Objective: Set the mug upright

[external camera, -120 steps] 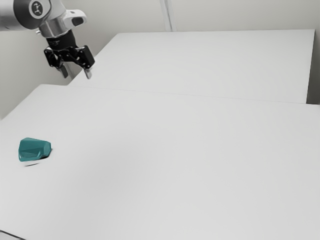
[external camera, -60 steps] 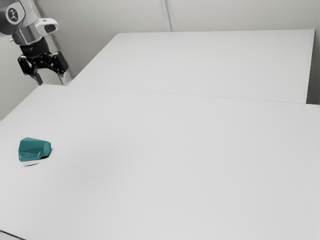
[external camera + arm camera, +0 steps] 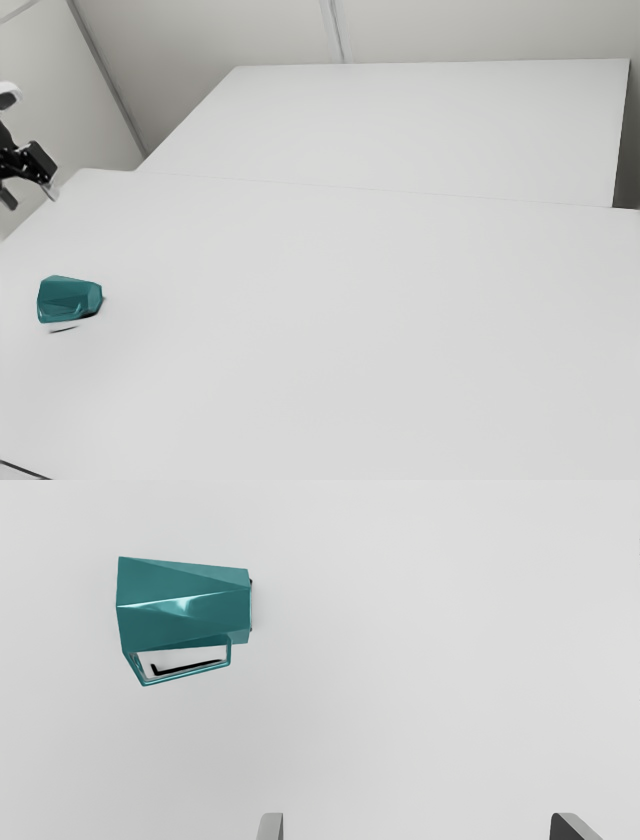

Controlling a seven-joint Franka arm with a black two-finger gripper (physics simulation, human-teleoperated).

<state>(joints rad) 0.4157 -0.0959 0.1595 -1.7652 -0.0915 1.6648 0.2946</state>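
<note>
One teal mug [image 3: 185, 605] lay on its side on the table [image 3: 350, 330]. The gripper [image 3: 31, 200] hung clear of it, fingers [image 3: 270, 827] apart.

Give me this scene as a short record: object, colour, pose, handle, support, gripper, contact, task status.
object: one mug
colour: teal, with faceted sides
pose: lying on its side
handle: an angular loop, on the mug's side nearer the gripper in the wrist view
support: white tabletop
gripper: raised, toward the exterior view's left; jaws wide apart, nothing between them
contact: none between gripper and mug
task status: mug not upright
</note>
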